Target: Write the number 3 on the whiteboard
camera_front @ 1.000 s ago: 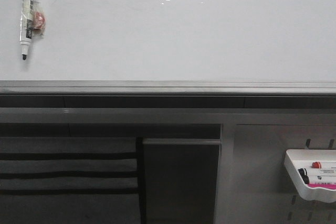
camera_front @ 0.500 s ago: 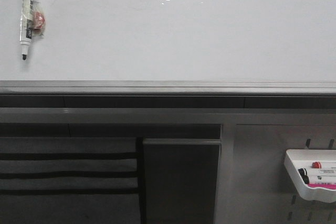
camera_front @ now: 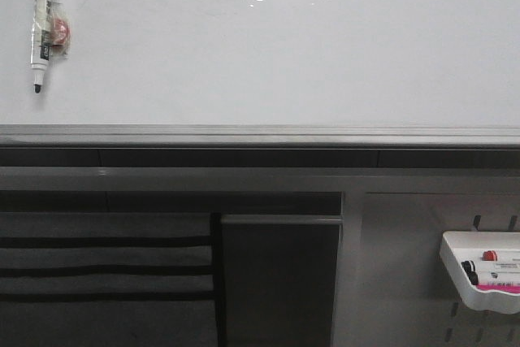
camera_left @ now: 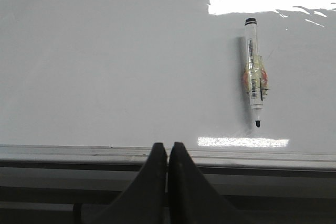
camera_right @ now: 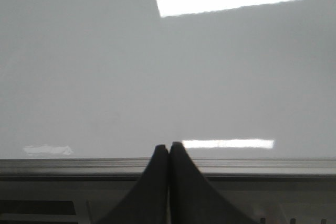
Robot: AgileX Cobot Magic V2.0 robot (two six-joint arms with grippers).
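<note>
Whiteboard (camera_front: 268, 54) glossy white, smooth; lower rail (camera_front: 260, 134) brushed grey metal; marker tray (camera_front: 481, 274) white plastic.

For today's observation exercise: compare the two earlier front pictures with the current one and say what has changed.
Nothing visibly changed. The whiteboard is blank, the marker hangs on it at upper left, and the small tray of markers sits at lower right, all as before.

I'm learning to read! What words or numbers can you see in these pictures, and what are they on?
None can be read.
Marker on the whiteboard: a barcode-like label, print too small.
Markers in the white tray: labels blurred.
No 3 on the board yet.
</note>
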